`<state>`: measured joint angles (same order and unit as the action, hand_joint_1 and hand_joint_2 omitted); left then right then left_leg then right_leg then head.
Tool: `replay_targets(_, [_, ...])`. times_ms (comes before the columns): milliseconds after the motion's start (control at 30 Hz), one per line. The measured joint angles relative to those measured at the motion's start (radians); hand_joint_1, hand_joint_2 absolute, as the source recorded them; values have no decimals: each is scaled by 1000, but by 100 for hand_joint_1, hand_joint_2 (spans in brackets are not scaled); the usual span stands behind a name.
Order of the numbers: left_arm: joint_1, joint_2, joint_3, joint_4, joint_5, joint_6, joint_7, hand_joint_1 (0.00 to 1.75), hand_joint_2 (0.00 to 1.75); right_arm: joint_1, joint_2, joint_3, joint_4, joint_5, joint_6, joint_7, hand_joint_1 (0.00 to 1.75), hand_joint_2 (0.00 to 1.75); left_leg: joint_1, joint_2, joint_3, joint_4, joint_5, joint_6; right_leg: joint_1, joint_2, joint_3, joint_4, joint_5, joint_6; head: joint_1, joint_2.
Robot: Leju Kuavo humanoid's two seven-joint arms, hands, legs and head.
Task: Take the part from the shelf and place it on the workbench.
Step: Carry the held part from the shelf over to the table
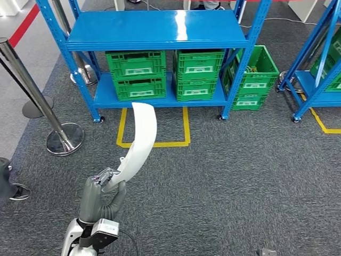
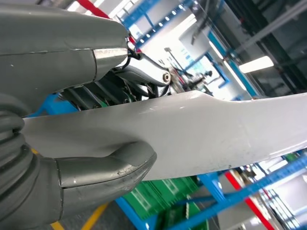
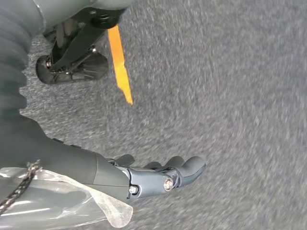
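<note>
The part (image 1: pixel 140 140), a long curved white panel, is in my left hand (image 1: pixel 100 194), gripped at its lower end and rising up and forward over the grey carpet (image 1: pixel 241 181), well clear of the blue shelf (image 1: pixel 156 32). In the left wrist view the thumb (image 2: pixel 108 170) presses one face of the part (image 2: pixel 203 129) and the darker fingers (image 2: pixel 145 72) close on the other, so I judge the hold firm. My right hand (image 3: pixel 159 175) hangs over the carpet holding nothing, its fingers stretched out nearly straight and lying close together. By my reading the take from the shelf is done and the carry is in hand; the next move calls for turning to find the workbench and keeping the long free end clear of the shelf posts. The grip point on the part is mostly covered by the hand in the head view. Contents of the green crates (image 1: pixel 136 74) are too small to make out.
</note>
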<state>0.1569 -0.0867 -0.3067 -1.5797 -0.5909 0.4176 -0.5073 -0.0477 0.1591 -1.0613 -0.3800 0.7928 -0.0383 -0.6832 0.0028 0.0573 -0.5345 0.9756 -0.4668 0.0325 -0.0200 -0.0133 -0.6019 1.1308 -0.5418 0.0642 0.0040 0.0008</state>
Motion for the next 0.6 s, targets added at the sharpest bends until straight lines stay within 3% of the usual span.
replay_targets(67, [-5,0,0,-1,0,-2,0,175,175,-5,-3,-1,1,0,0,-1,0,175,-3,16,-3,6,0,-9,2,-29,72,-123,33,-7,-1,0])
replay_targets(100, [-7,0,-1,-1,0,-3,-1,175,175,-6,-4,-2,2,0,-1,-2,0,175,-5,22,-4,8,1,-16,4,-37,83,-148,36,-15,-1,0])
replay_targets(167, [-11,0,-1,-2,0,-6,-5,175,175,-6,-5,-5,2,-2,-2,-5,0,175,-5,33,-5,10,4,-27,9,-28,76,-151,40,-34,-3,0])
replay_targets(233, [-13,0,-2,-4,0,-11,-9,175,175,-5,-6,-9,3,-6,-2,-8,0,175,0,17,-11,25,-12,-39,9,-16,71,-153,48,-52,-3,0])
replay_targets(267, [-14,0,-3,-5,0,-12,-11,175,175,-6,-7,-10,3,-8,-3,-10,0,175,2,-1,-22,54,-38,-44,8,-9,70,-154,54,-61,-3,0])
replay_targets(333, [-14,1,-3,-6,0,-14,-13,175,175,-8,-8,-13,3,-11,-3,-11,0,175,3,-39,-69,174,-116,-47,11,8,62,-154,64,-73,-4,0])
replay_targets(400, [-14,2,-3,-6,0,-16,-14,175,175,-8,-8,-14,4,-12,-3,-11,0,175,2,-48,-114,296,-166,-42,17,29,53,-153,71,-77,-4,0])
replay_targets(433, [-14,3,-3,-6,0,-18,-14,175,175,-7,-8,-15,6,-13,-3,-11,0,175,1,-49,-117,311,-162,-37,20,41,49,-151,73,-78,-4,0])
replay_targets(467, [-14,3,-3,-6,0,-20,-15,175,175,-6,-8,-16,7,-14,-3,-11,0,175,0,-52,-100,284,-139,-31,23,54,47,-150,75,-78,-4,0])
replay_targets(533, [-18,4,-4,-6,-3,-24,-18,175,175,-6,-8,-21,8,-18,-1,-12,0,175,-5,-86,-33,152,-67,-14,25,77,44,-146,77,-77,-3,0])
replay_targets(600, [-22,4,-6,-7,-7,-29,-19,175,175,-8,-6,-24,10,-21,2,-14,0,175,-7,-130,11,51,-30,-1,23,99,34,-141,81,-69,-2,0])
